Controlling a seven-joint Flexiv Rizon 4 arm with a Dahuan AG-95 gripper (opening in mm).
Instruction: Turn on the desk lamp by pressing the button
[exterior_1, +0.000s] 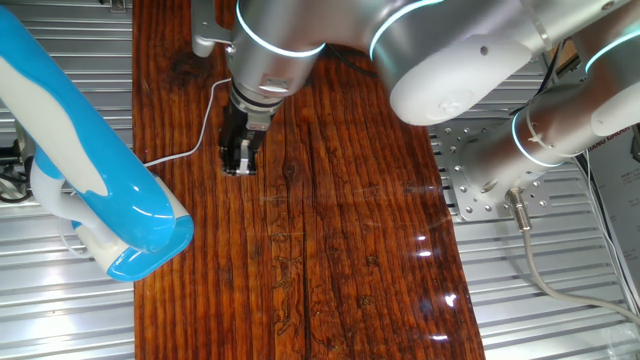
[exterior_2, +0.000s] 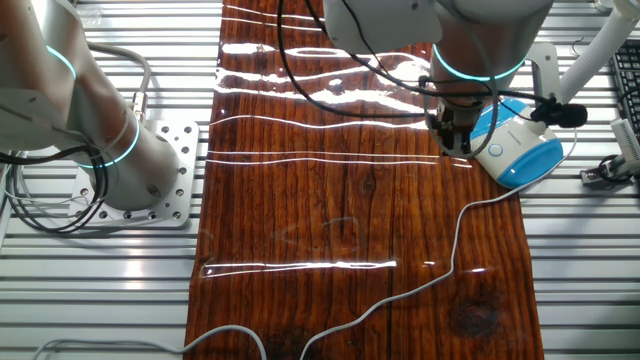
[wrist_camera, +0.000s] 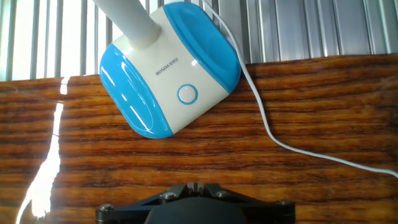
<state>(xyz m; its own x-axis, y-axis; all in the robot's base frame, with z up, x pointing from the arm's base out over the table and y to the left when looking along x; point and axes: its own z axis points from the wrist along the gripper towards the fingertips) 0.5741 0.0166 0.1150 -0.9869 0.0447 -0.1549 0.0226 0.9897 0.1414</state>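
The desk lamp's white and sky-blue base (wrist_camera: 171, 74) lies at the far edge of the wooden board, with a round blue-ringed button (wrist_camera: 187, 94) on top. The base also shows in the other fixed view (exterior_2: 520, 152). In one fixed view the lamp's long sky-blue and white body (exterior_1: 90, 150) fills the left foreground. Its thin white cord (wrist_camera: 267, 124) trails over the board. My gripper (wrist_camera: 196, 185) hangs over the wood just short of the base, fingertips touching each other and holding nothing. It also shows in both fixed views (exterior_1: 238, 165) (exterior_2: 455, 140).
The dark wooden board (exterior_2: 350, 200) lies on a slatted metal table (exterior_2: 100, 290). The arm's mounting plate (exterior_2: 165, 170) stands beside the board. The cord (exterior_2: 455, 240) snakes across the board's near end. The lamp's white stem (exterior_2: 560, 112) rises from its base.
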